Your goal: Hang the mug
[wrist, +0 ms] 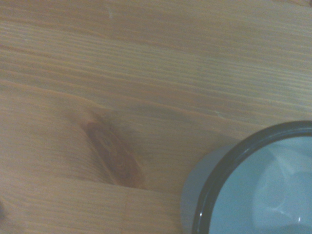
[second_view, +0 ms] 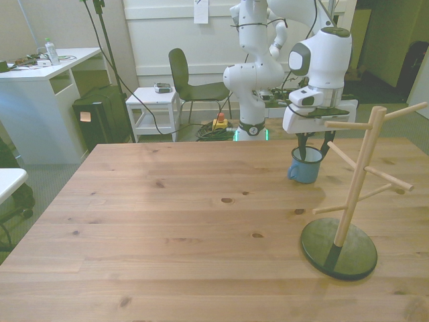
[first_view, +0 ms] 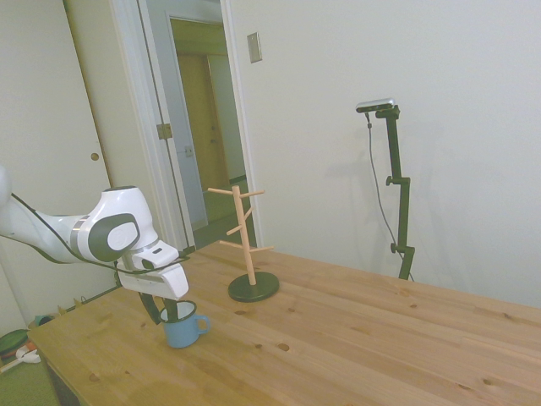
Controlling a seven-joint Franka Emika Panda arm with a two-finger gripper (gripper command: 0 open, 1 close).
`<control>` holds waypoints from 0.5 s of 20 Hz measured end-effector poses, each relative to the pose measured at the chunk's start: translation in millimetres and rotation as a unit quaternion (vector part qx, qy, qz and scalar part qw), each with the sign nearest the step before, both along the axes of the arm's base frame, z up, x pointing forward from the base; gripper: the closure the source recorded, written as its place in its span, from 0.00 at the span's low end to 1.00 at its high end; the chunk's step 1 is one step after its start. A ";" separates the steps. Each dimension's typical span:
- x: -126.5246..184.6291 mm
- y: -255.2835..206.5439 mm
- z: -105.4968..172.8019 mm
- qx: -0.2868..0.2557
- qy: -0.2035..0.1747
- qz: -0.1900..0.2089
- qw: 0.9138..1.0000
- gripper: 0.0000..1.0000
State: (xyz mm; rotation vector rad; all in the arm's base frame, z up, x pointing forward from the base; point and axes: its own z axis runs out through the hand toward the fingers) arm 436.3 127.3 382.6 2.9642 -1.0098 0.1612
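The mug [second_view: 307,166] is stood upright on the bench [second_view: 188,228], at about one o'clock in the front view, with its loop handle turned toward the front view's left, so the side opposite the handle is left free for a grasp on the wall. The gripper [second_view: 313,149] is lowered over the mug's rim, and in the side view the gripper [first_view: 166,311] appears to be set with one finger inside the cup and the other outside it; the fingers are still wide open, only starting to close on the mug's wall. The mug [first_view: 183,325] is not yet lifted off the wood. A rim grasp of this kind is judged to keep the handle clear for threading over a peg. The wooden rack [second_view: 352,194] is placed at about four o'clock in the front view, well apart from the mug, its pegs angled upward so a hung handle would be held. In the wrist view the dark rim and pale inside of the mug [wrist: 253,185] are seen beside a knot [wrist: 114,153] in the grain. The bench is of light knotted pine. Behind it a chair [second_view: 191,84], a white desk [second_view: 40,100] and an open doorway [first_view: 207,127] are seen.
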 end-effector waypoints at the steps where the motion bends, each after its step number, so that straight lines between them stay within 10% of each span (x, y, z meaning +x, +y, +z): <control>1: 0.4 -0.1 -1.2 -0.002 0.001 0.002 1.000 1.00; 10: 1.9 -9.0 -3.8 -0.002 0.005 -0.006 1.000 1.00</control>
